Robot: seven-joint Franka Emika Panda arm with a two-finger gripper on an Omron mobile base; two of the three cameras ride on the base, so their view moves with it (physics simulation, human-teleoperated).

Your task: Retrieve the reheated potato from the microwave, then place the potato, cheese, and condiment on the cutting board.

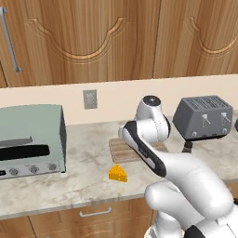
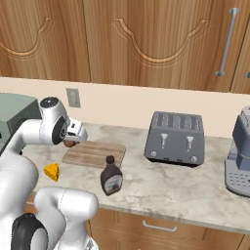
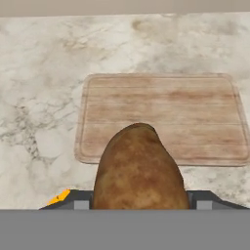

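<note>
Left base view: cheese (image 1: 118, 173) on counter (image 1: 83, 181), near cutting board (image 1: 122, 149).
Right base view: tool (image 2: 72, 137) grips potato (image 2: 70, 143) over board's left end; condiment (image 2: 111, 176) beside board.
Hand view: potato (image 3: 138, 170) clamped; shift over board centre, lower, then release.

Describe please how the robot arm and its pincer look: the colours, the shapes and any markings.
The glossy white robot arm is built of thick rounded segments, with black bands and dark round caps at the joints. One joint cap is a dark grey disc with a light centre. The pincer has a boxy white body, and the hand view shows small dark grey fingertips. No cables or markings are visible.
</note>
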